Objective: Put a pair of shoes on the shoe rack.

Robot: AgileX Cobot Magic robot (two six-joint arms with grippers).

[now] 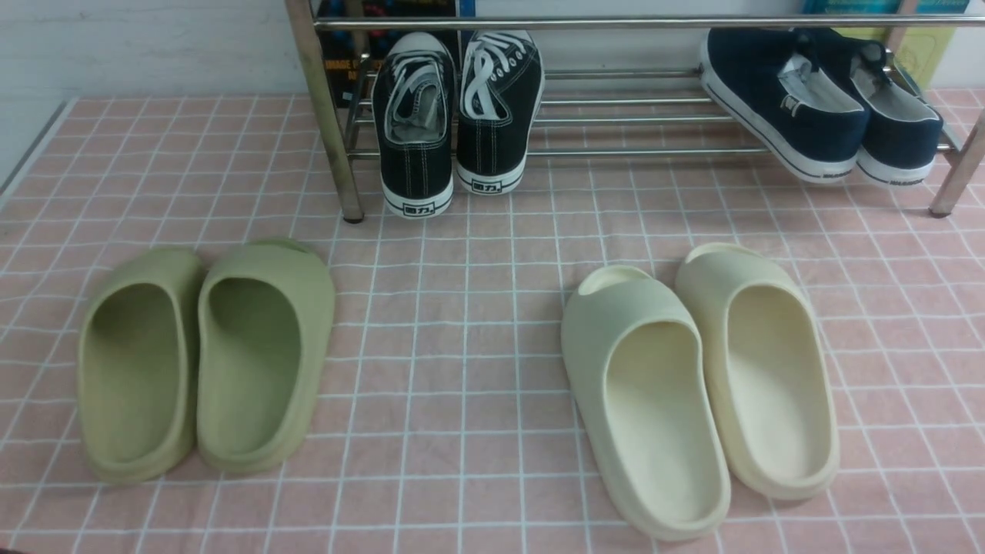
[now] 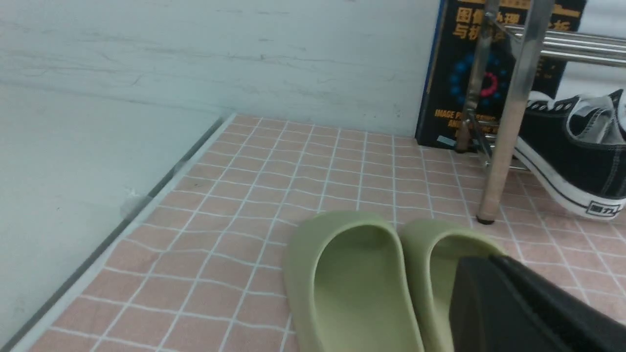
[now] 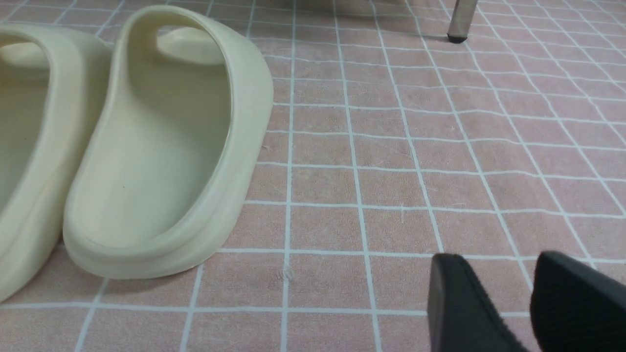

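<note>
The pair of shoes, two black canvas sneakers (image 1: 454, 115) with white laces, rests side by side on the left end of the chrome shoe rack (image 1: 616, 23), heels toward me and hanging over the front bar. One sneaker (image 2: 582, 166) also shows beside a rack leg (image 2: 508, 117) in the left wrist view. Neither gripper appears in the front view. My left gripper (image 2: 484, 259) is shut and empty, held up in front of the olive slides (image 2: 352, 283). My right gripper (image 3: 496, 264) is open above bare cloth, with nothing between its fingers.
Navy slip-ons (image 1: 816, 100) sit on the rack's right end. Olive slides (image 1: 208, 354) lie front left and cream slides (image 1: 700, 377) front right on the pink checked cloth. A dark book (image 2: 450, 73) leans behind the rack. The table's left edge (image 2: 98, 254) meets a pale wall.
</note>
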